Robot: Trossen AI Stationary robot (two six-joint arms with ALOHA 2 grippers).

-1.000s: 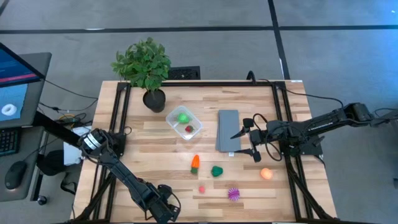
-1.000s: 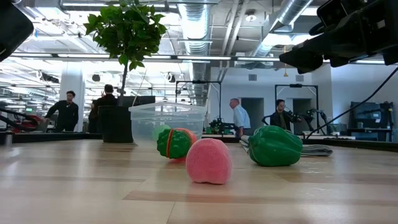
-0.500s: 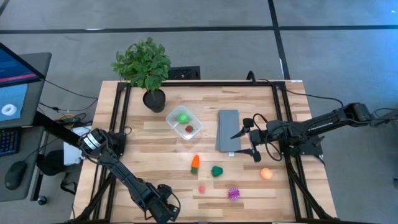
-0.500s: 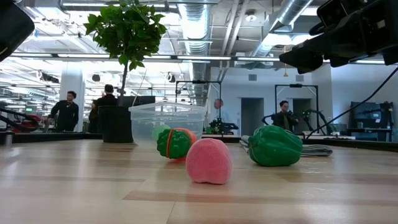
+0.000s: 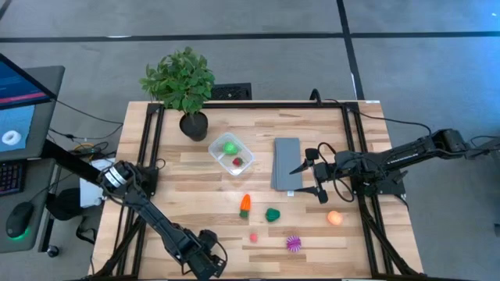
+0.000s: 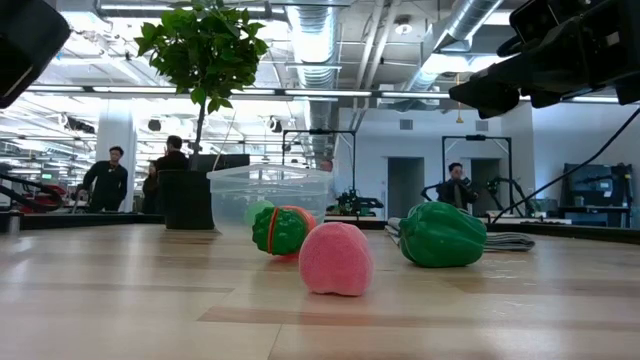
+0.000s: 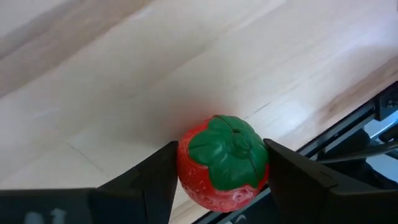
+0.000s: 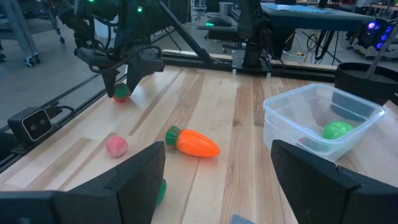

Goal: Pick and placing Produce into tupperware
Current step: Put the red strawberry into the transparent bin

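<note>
Nothing on the bench (image 5: pixel 195 168) has shifted since earlier. My left claw (image 7: pixel 217 171) pinches a toy strawberry (image 7: pixel 222 163) at the near edge; the tupperware (image 5: pixel 232 154) sits well apart. My right claw (image 5: pixel 311 178) hangs spread. Strawberry judged light, hard, slick: hold across its widest flanks.

Clear square plastic tupperware (image 5: pixel 232 154) right of the black-potted leafy plant (image 5: pixel 180 84), round green ball (image 5: pixel 230 147) inside it, flat grey rectangular slab (image 5: pixel 286 163) to its right, orange carrot (image 5: pixel 245 204), dark green piece (image 5: pixel 272 214), orange ball (image 5: pixel 334 218) nearer, spiky purple ball (image 5: pixel 293 243) nearest.
</note>
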